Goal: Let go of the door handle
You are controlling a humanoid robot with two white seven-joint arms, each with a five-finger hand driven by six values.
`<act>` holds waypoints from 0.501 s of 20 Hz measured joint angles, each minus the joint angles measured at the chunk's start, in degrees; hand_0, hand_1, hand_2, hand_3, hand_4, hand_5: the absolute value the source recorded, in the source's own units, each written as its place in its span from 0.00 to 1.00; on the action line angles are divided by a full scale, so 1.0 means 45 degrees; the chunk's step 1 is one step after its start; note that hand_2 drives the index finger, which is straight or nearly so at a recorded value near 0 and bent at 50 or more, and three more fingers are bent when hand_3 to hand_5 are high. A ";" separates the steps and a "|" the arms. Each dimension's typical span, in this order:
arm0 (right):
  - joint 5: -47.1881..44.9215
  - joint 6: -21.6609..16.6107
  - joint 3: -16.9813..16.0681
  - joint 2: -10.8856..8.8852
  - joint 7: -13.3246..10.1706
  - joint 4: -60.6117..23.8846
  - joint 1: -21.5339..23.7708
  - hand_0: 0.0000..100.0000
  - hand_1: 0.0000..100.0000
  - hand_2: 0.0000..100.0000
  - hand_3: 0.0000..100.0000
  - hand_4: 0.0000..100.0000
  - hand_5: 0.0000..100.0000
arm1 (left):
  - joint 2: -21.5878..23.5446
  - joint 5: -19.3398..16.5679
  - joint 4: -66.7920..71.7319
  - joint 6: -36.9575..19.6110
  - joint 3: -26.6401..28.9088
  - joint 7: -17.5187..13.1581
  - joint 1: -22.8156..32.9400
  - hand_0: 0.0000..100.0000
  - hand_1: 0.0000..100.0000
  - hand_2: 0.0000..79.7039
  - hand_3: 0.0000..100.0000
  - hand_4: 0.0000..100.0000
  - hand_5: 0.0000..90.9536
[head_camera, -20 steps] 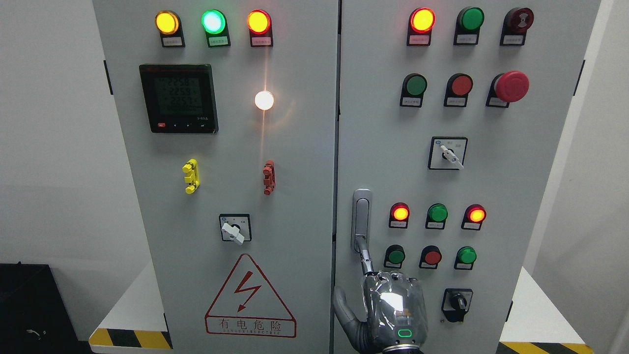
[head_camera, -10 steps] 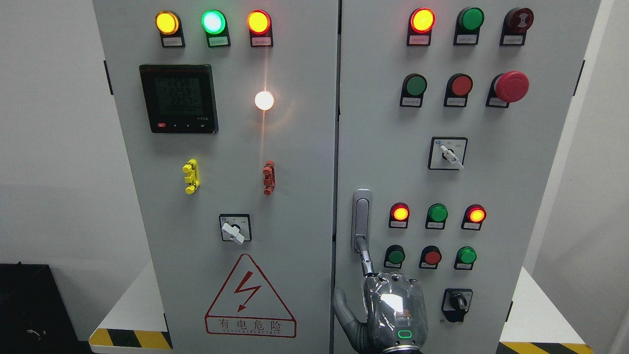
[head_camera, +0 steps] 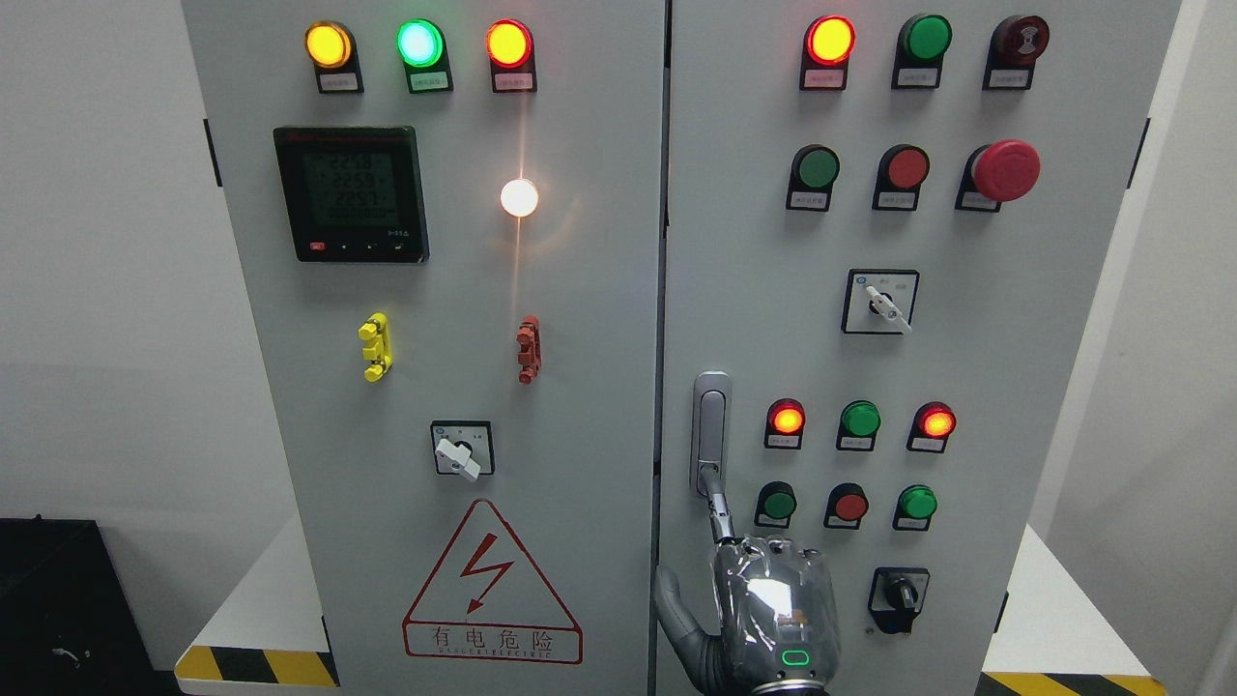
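Down at 6 o'clock on the right cabinet door (head_camera: pixel 1024 319), nothing's really changed over the last second: right hand (head_camera: pixel 773 619) hasn't budged, thumb splayed toward 9 o'clock, one straight finger (head_camera: pixel 720 514) touching the low end of the door handle (head_camera: pixel 711 425) at its 12. Release looks not yet done.

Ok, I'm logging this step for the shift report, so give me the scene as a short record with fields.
Setting: grey electrical cabinet with two doors, both looking shut
Door handle: silver, upright, at the left edge of the right door
Right hand: directly below the handle, reaching up to its lower end; grip unclear
Left hand: not in view
Nearby controls: emergency stop button at upper right, selector switch above the handle's level
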 measured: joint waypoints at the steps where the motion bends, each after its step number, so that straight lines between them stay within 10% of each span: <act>1: -0.0003 0.0000 0.0002 0.0000 0.0000 0.0003 0.0003 0.50 0.17 0.00 1.00 0.96 1.00 | 0.0000 0.0000 0.0001 0.0000 0.0000 0.0000 0.0000 0.12 0.56 0.00 0.00 0.00 0.00; 10: -0.0020 0.0001 0.0023 0.0001 0.0003 0.0028 0.0022 0.50 0.18 0.00 1.00 0.97 1.00 | 0.0000 -0.0001 -0.0001 0.0000 0.0000 0.0000 0.0000 0.12 0.56 0.00 0.00 0.00 0.00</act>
